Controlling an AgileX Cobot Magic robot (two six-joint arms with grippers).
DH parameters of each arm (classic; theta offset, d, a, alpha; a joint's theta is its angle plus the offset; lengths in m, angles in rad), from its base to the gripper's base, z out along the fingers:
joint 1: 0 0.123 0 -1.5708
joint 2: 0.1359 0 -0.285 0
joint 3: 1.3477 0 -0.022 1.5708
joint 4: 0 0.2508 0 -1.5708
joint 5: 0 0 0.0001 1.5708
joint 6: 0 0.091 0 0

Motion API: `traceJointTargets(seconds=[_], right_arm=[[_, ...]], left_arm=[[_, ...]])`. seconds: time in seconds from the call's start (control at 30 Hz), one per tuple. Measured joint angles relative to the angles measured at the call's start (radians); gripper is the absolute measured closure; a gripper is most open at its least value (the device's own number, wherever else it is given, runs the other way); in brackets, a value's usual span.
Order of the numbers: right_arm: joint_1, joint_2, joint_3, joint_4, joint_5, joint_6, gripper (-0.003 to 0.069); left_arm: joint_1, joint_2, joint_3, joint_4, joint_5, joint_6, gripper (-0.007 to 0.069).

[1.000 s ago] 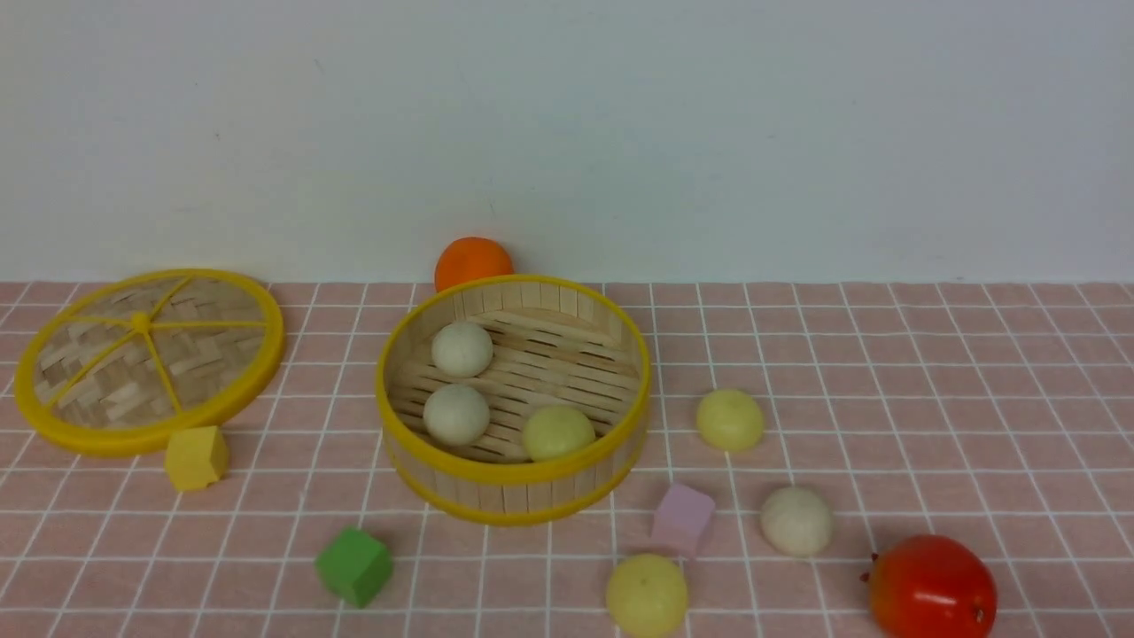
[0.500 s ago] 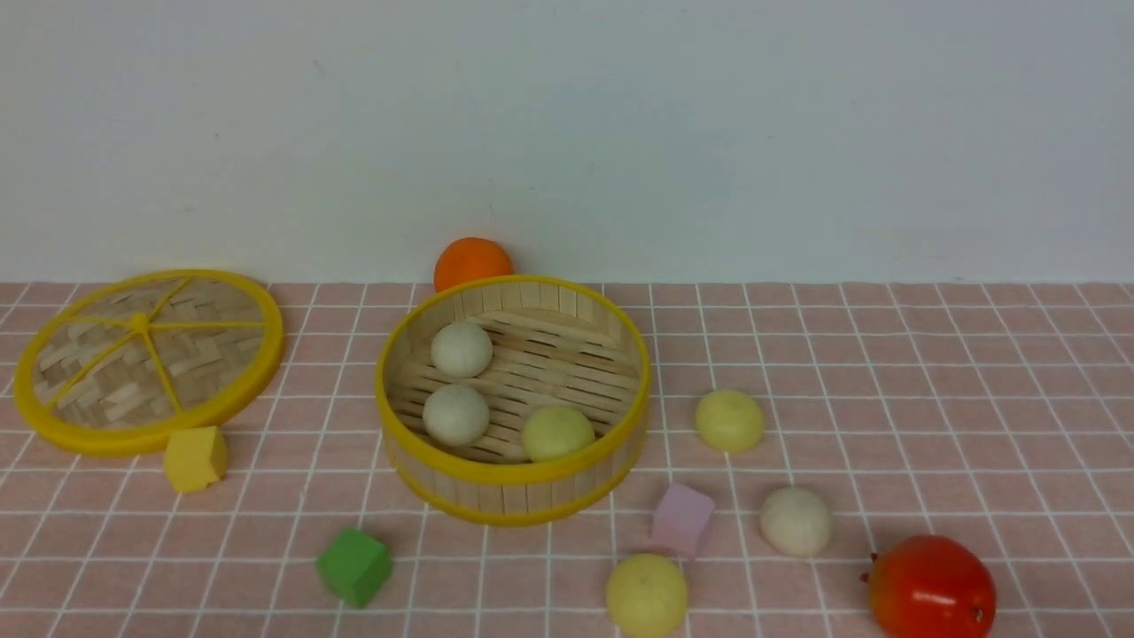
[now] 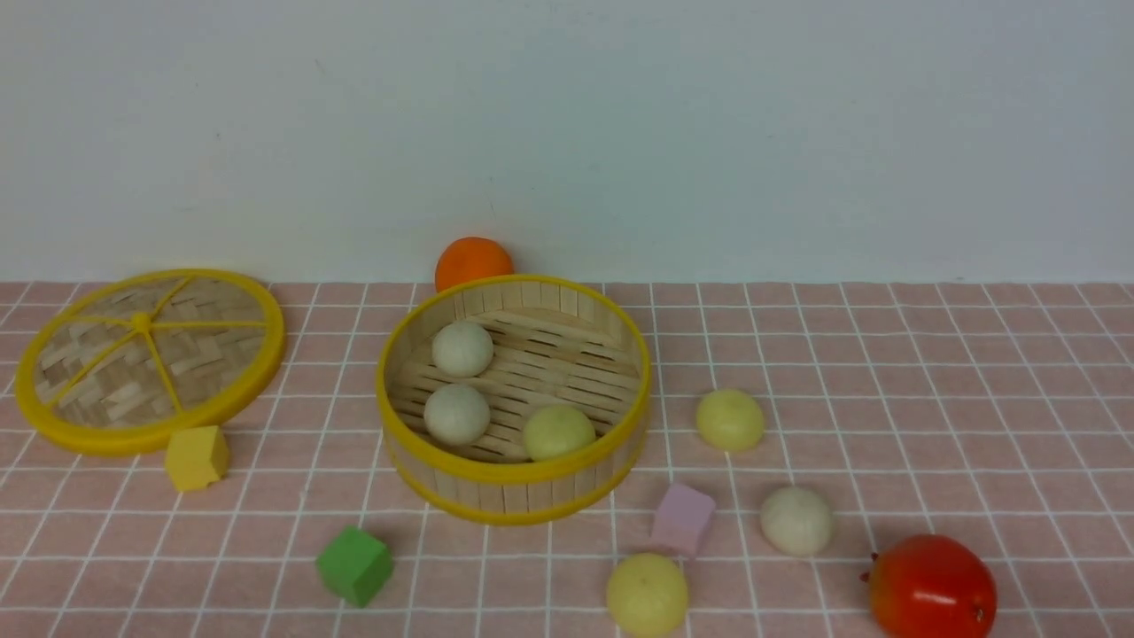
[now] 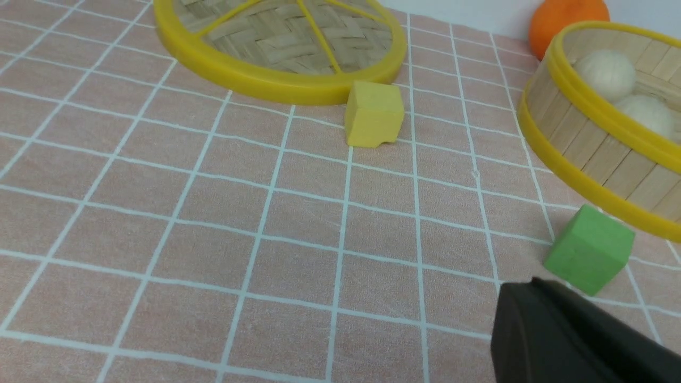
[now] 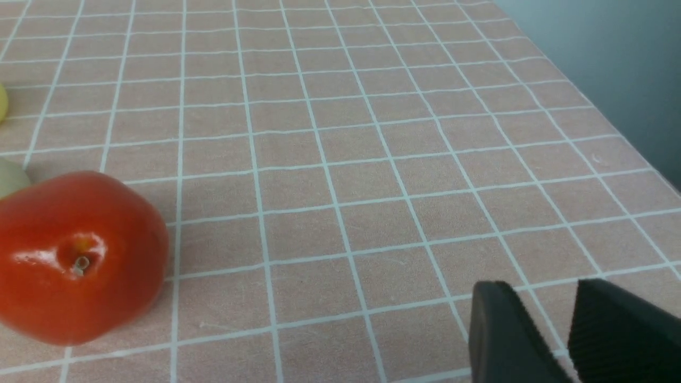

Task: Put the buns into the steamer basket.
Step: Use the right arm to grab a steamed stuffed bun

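The steamer basket point(image 3: 509, 496) stands mid-table in the front view. Inside it lie two off-white buns point(image 3: 462, 348) point(image 3: 456, 414) and a pale yellow bun point(image 3: 558, 431). On the cloth to its right rest a pale yellow bun point(image 3: 729, 419), an off-white bun point(image 3: 796, 521) and another pale yellow bun point(image 3: 647, 595). Neither arm shows in the front view. My left gripper point(image 4: 526, 290) is shut on nothing, low over the cloth beside the green cube point(image 4: 588, 250), with the basket point(image 4: 585, 170) beyond it. My right gripper point(image 5: 542, 292) is open and empty, to the right of the red fruit point(image 5: 80, 255).
The woven lid point(image 3: 146, 359) lies at the left with a yellow cube point(image 3: 196, 457) by it. A green cube point(image 3: 354, 565) and a pink cube point(image 3: 681, 519) sit in front of the basket. An orange fruit point(image 3: 472, 261) stands behind it. The table edge point(image 5: 633, 143) runs close to my right gripper.
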Motion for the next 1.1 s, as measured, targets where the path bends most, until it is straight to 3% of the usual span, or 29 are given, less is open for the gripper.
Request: traceJointTargets(seconds=[0.67, 1.0, 1.1], right_arm=[[0.0, 0.0, 0.005, -0.044, -0.039, 0.0, 0.0417], [0.0, 0.0, 0.011, -0.057, -0.281, 0.005, 0.0417], [0.0, 0.0, 0.011, -0.028, -0.361, 0.08, 0.0417]], left_arm=[[0.0, 0.0, 0.001, 0.0, -0.001, 0.0, 0.0611], [0.0, 0.0, 0.001, 0.0, -0.002, 0.0, 0.0611], [0.0, 0.0, 0.001, 0.0, -0.002, 0.0, 0.0611]])
